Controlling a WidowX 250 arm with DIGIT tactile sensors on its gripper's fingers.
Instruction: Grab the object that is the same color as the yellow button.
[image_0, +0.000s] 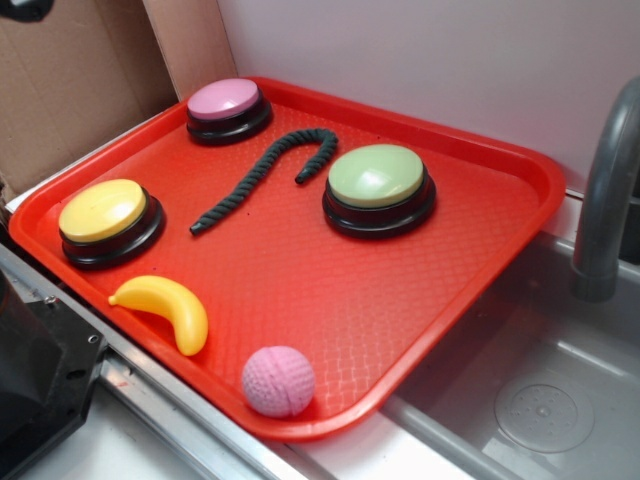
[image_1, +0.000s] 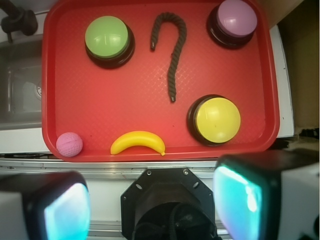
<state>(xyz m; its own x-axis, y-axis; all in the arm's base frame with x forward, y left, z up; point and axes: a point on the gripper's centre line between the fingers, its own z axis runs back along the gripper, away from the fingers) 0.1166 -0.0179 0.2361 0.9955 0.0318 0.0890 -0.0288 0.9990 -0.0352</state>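
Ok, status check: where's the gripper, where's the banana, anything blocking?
Gripper open, off the tray's near edge, holding nothing. Banana lying free by the tray rim, between pink ball and yellow button. Nothing on top of it.

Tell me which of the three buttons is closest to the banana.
The yellow button, on the tray beside the banana. The green button and pink button sit farther away.

Glossy plastic banana (image_0: 165, 309); textured red plastic tray (image_0: 300, 260); rough twisted rope (image_0: 262, 173).
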